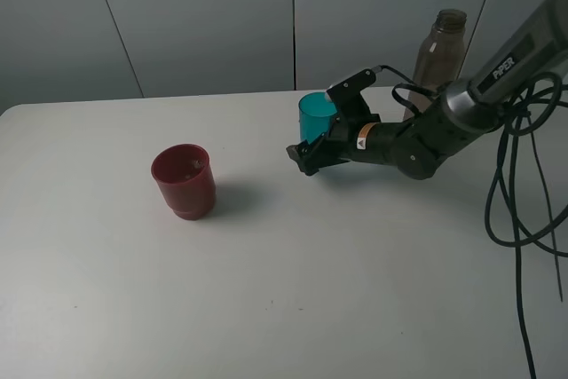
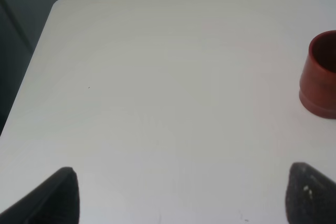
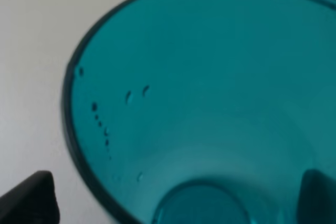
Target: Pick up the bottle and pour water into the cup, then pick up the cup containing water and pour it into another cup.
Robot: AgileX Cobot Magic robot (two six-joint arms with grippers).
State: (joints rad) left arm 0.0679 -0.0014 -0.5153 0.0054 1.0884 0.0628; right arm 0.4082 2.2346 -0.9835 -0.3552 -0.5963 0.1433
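Note:
The teal cup (image 1: pixel 316 115) stands right of the table's middle, between the fingers of my right gripper (image 1: pixel 311 150), which is open around its lower part. In the right wrist view the cup (image 3: pixel 210 93) fills the frame, seen from above, with droplets on its inner wall and the gripper (image 3: pixel 178 198) at either side of it. The dark red cup (image 1: pixel 184 180) stands upright to the left, apart from both grippers; it also shows in the left wrist view (image 2: pixel 320 74). The smoky bottle (image 1: pixel 441 51) stands upright at the back right. My left gripper (image 2: pixel 181 198) is open and empty over bare table.
The white table (image 1: pixel 266 290) has a rounded far left corner (image 2: pixel 58 3). Black cables (image 1: pixel 524 210) hang off the right arm at the right edge. A grey panelled wall runs behind the table.

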